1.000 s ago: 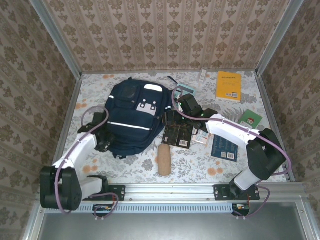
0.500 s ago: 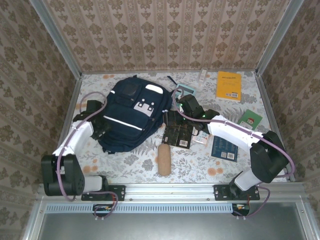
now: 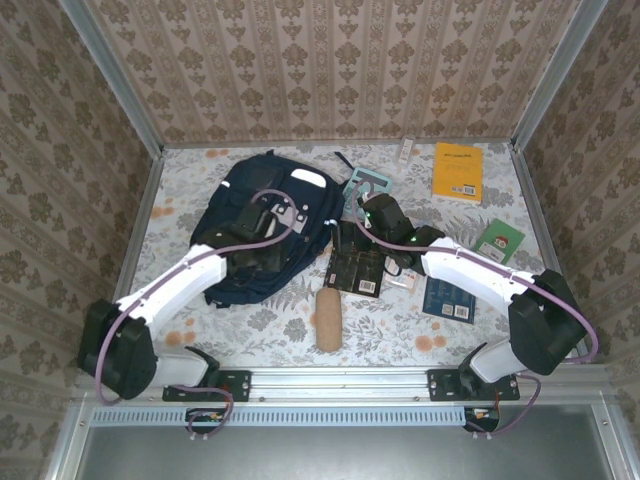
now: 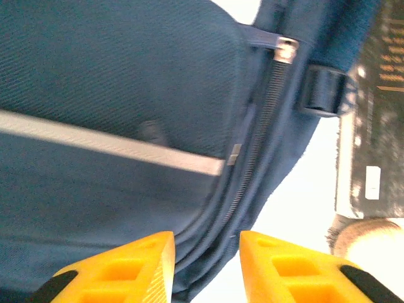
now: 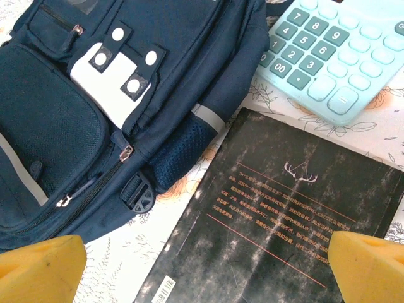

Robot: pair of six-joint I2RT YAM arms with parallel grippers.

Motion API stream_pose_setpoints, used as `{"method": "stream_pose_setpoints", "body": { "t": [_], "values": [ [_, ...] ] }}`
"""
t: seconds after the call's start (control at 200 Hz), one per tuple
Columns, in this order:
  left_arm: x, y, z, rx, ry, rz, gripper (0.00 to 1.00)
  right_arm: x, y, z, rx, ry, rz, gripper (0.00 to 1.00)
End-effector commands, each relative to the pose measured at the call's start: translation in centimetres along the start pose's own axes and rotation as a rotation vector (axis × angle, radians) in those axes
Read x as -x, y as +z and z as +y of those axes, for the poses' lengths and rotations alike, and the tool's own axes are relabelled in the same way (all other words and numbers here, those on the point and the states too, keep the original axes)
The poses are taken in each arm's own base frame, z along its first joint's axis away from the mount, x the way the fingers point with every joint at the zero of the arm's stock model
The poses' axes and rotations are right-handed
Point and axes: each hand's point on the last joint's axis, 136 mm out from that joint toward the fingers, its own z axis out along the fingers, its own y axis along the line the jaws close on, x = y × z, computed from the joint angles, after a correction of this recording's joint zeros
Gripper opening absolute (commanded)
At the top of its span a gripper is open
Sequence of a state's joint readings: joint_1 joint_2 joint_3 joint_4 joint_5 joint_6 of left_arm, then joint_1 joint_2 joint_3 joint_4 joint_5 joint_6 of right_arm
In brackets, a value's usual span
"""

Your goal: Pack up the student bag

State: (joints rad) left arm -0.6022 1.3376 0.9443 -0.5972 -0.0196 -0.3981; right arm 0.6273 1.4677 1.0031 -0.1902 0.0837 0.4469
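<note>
The student bag (image 3: 232, 198), navy with a white reflective stripe, lies flat at the table's middle left. My left arm reaches across it from the left. The left gripper (image 3: 272, 262) hovers over the bag's middle. In the left wrist view the yellow fingers (image 4: 142, 262) of that gripper (image 4: 207, 243) stand a little apart over the bag's zipper seam (image 4: 252, 158), gripping nothing. My right gripper (image 3: 375, 215) hangs wide open (image 5: 205, 246) over a black book (image 5: 284, 214) beside the bag's mesh side pocket (image 5: 180, 158).
A teal calculator (image 3: 365, 183) lies just right of the bag, above the black book (image 3: 352, 268). A cork roller (image 3: 328, 318) lies near the front. A yellow book (image 3: 458, 170), a green booklet (image 3: 500, 238) and a blue book (image 3: 450, 295) sit to the right.
My left arm swung from the bag's left side to above its middle. The bag turned slightly. The right gripper crept a little to the right, still open.
</note>
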Motion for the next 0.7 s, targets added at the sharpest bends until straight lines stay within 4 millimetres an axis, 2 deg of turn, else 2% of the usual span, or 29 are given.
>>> {"method": "stream_pose_setpoints", "body": {
  "t": [0.0,0.125,0.38,0.695],
  "values": [
    [0.7,0.6,-2.6,-0.034,0.151,0.001,0.33,0.6,-0.4,-0.5,-0.036,0.019,-0.012,1.00],
    [0.1,2.0,-3.9,-0.020,0.238,0.041,0.34,0.4,-0.6,-1.3,-0.039,0.048,-0.005,1.00],
    [-1.7,4.8,-2.3,0.081,0.298,0.138,0.39,0.2,-1.1,-2.3,-0.044,0.087,-0.006,0.99],
    [-4.2,6.4,-1.9,0.131,0.379,0.228,0.45,0.2,-0.8,-2.1,-0.023,0.099,0.008,0.99]
  ]
}}
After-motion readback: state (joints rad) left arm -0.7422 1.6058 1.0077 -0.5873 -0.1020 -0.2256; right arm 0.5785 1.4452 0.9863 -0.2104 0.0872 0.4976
